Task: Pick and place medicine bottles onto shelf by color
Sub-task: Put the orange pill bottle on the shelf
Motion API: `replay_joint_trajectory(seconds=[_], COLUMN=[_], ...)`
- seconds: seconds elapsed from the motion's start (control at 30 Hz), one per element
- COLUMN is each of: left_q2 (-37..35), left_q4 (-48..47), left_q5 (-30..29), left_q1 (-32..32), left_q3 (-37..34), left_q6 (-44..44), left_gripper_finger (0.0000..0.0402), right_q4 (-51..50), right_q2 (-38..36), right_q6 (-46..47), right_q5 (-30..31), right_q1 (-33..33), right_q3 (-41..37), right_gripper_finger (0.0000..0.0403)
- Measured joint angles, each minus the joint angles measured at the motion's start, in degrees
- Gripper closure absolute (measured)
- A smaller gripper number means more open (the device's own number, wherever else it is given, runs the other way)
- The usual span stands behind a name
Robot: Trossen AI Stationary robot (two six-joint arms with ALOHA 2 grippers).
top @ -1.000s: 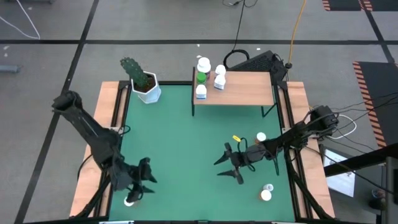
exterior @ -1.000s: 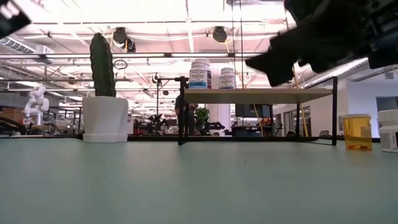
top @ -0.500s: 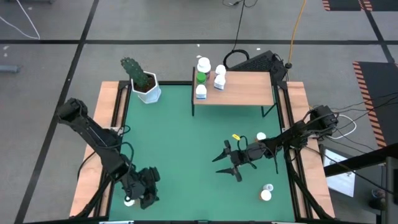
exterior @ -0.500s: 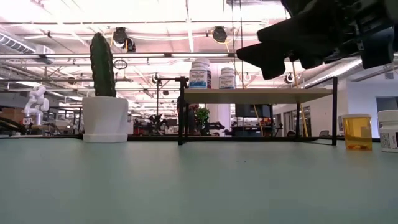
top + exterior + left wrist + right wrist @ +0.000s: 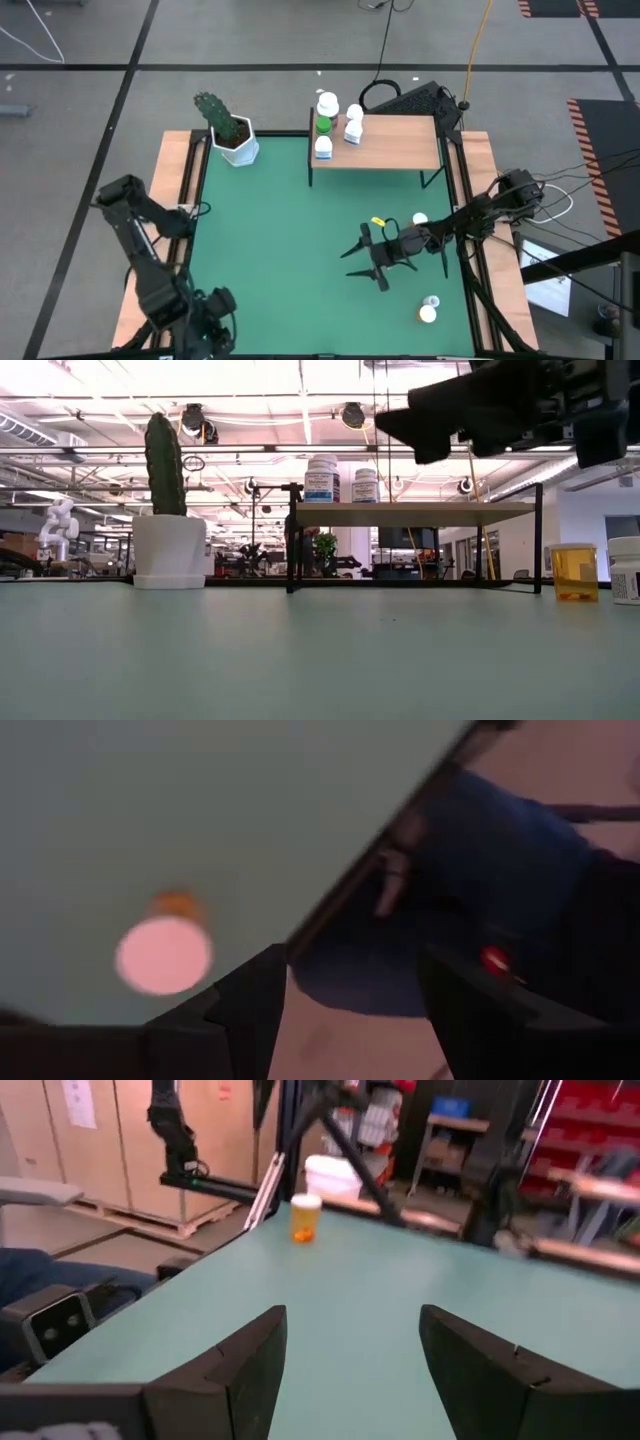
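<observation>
A green mat point(image 5: 300, 250) is covering the desk, a bright workshop showing behind. The shelf point(image 5: 395, 143) is standing at the far edge, bottles point(image 5: 327, 125) sitting on its left end. The right gripper point(image 5: 368, 262), jaws apart and empty, is hovering mid-mat; an orange bottle point(image 5: 305, 1217) is standing well ahead. The left gripper point(image 5: 212, 320), jaws parted and empty, is hanging at the near-left corner beside another orange bottle point(image 5: 165, 948).

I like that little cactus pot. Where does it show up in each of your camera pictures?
High view: the cactus pot stands at the mat's far left corner.
Low view: it stands on the left, seen from the side.
Left wrist view: not in it.
Right wrist view: not in it.
Shared landmark: the shelf, to the pot's right in both the high and the low view.
</observation>
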Motion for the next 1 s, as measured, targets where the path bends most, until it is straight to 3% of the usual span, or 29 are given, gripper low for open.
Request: replay_joint_trajectory(seconds=[0.17,0.37,0.67,1.0], left_q2=[2.95,4.24,5.05,5.41], left_q4=[-2.67,-5.36,-2.03,-5.36], left_q5=[0.13,4.28,-2.37,-2.60], left_q1=[-3.34,-4.40,-4.81,-5.04], left_q3=[-1.66,-2.92,-3.10,-3.13], left_q6=[-5.06,-8.61,-9.65,-15.83], left_gripper_finger=[0.0174,0.0174,0.0174,0.0174], right_q4=[2.14,2.14,4.95,4.22], right_q2=[-0.02,-0.02,-0.02,-0.02], right_q6=[-3.49,-2.94,-2.04,-3.37], right_q5=[-1.35,-4.60,-11.90,-13.55], right_q1=[-1.78,-4.97,-8.06,-10.01], right_q3=[0.00,0.00,0.02,0.04], right_gripper_finger=[0.0181,0.0181,0.0181,0.0181])
